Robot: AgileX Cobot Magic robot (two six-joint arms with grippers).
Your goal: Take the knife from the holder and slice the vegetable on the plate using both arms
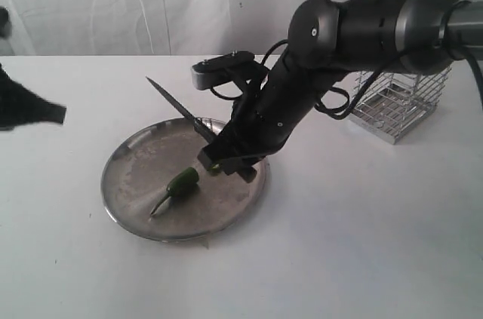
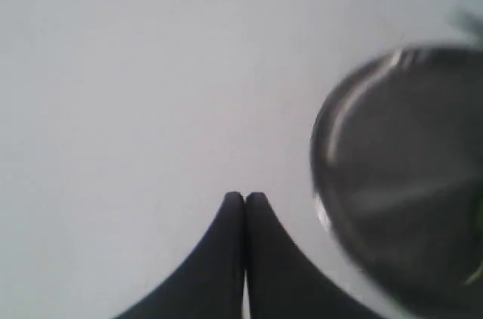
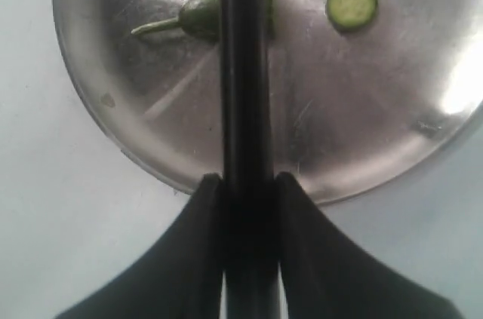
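The black knife [image 1: 179, 108] is clamped by its handle in my right gripper [image 1: 226, 159], blade pointing up and to the far left over the plate [image 1: 139, 164]. In the right wrist view the knife [image 3: 241, 70] crosses over the green chili [image 3: 198, 17], with the gripper [image 3: 243, 179] shut on it. A cut round slice [image 3: 352, 2] lies apart on the plate [image 3: 362, 115]. The chili [image 1: 183, 182] lies near the plate's middle, stem toward the front. My left gripper [image 1: 53, 113] hovers left of the plate, fingers pressed together and empty [image 2: 245, 197], the plate [image 2: 400, 183] to one side.
The silver wire holder [image 1: 392, 104] stands at the back right, partly behind the right arm. The white tabletop [image 1: 362, 243] spreads around the plate, and a white curtain hangs behind.
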